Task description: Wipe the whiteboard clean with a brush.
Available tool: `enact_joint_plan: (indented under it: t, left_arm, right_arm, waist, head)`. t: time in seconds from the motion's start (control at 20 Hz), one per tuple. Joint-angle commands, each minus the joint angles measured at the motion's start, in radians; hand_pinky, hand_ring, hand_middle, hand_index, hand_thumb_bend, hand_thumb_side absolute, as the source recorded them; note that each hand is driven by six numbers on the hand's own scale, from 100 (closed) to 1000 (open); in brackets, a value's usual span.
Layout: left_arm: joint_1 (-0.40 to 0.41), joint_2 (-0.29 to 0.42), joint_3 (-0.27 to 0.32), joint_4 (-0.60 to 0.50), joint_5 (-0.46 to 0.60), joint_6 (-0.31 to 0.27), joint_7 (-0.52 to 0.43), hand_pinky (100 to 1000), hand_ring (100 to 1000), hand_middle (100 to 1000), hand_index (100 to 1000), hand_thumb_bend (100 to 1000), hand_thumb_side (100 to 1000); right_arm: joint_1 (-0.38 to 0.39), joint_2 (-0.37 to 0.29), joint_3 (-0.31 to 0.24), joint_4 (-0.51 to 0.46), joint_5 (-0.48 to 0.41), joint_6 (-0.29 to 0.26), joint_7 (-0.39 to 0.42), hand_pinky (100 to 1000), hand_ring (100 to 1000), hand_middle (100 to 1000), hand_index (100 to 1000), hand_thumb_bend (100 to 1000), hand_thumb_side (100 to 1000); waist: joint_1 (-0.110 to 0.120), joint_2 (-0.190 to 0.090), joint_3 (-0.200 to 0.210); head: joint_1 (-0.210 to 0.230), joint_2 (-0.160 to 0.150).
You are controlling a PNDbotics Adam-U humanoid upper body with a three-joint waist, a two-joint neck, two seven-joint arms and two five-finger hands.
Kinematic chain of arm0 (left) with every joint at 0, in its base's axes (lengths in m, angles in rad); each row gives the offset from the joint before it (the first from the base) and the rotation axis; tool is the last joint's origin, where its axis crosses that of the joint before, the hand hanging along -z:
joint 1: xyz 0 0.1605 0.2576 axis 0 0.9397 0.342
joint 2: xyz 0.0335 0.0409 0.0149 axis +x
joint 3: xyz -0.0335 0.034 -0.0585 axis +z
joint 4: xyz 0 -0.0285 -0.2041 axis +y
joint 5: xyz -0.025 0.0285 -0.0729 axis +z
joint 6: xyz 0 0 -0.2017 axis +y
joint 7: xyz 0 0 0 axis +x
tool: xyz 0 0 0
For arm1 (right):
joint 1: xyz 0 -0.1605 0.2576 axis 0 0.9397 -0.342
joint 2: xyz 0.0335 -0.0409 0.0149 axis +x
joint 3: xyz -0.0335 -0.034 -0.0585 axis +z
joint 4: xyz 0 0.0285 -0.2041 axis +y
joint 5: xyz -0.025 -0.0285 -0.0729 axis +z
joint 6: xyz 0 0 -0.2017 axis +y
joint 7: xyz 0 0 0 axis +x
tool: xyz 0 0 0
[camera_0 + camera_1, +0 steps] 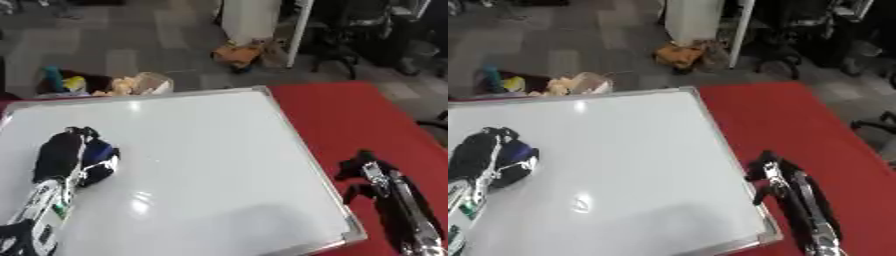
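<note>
My left hand (74, 157), at nine o'clock on the whiteboard (201, 165), curls round a blue brush (102, 159); my right hand (372, 175) hangs relaxed at three o'clock above the red cloth (350, 115); tilting the brush risks missed streaks.

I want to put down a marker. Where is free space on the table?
Free: the white framed whiteboard right of the left robot hand, and the red tablecloth beyond the right robot hand. Crowded: the board's left side, under that hand.
</note>
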Motion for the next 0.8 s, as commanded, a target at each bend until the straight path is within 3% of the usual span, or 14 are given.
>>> enact_joint_plan:
  t: [0.05,0.65,0.7,0.75,0.8]
  left_arm:
    - [0.028,0.055,0.026,0.049,-0.002,0.028,-0.001,242,530,412,618,352,380]
    - [0.04,0.071,0.032,0.052,0.026,0.038,0.006,239,531,410,583,356,381]
    - [0.037,0.067,0.028,0.048,0.025,0.033,0.005,238,531,410,582,411,456]
    - [0.034,0.062,0.022,0.042,0.024,0.027,0.003,238,531,410,582,355,382]
    - [0.03,0.056,0.015,0.037,0.022,0.02,0.0,238,531,410,582,354,383]
  right_arm:
    - [-0.003,-0.008,-0.01,-0.022,0.002,-0.001,-0.003,309,581,492,600,100,839]
    - [-0.004,-0.011,-0.01,-0.022,0.001,-0.003,-0.003,309,581,492,600,100,839]
    - [-0.004,-0.011,-0.01,-0.022,0.001,-0.003,-0.003,309,581,492,600,100,839]
    - [-0.004,-0.011,-0.01,-0.022,0.001,-0.003,-0.003,309,581,492,600,100,839]
    - [-0.005,-0.011,-0.01,-0.022,0.0,-0.003,-0.002,309,581,492,600,100,839]
  waist:
    - [-0.001,-0.008,0.004]
    - [-0.001,-0.01,0.007]
    - [-0.001,-0.01,0.006]
    - [-0.001,-0.01,0.005]
    - [0.0,-0.011,0.004]
  head:
    - [-0.004,-0.011]
    - [-0.003,-0.012]
    - [-0.003,-0.013]
    - [-0.002,-0.013]
    - [-0.002,-0.013]
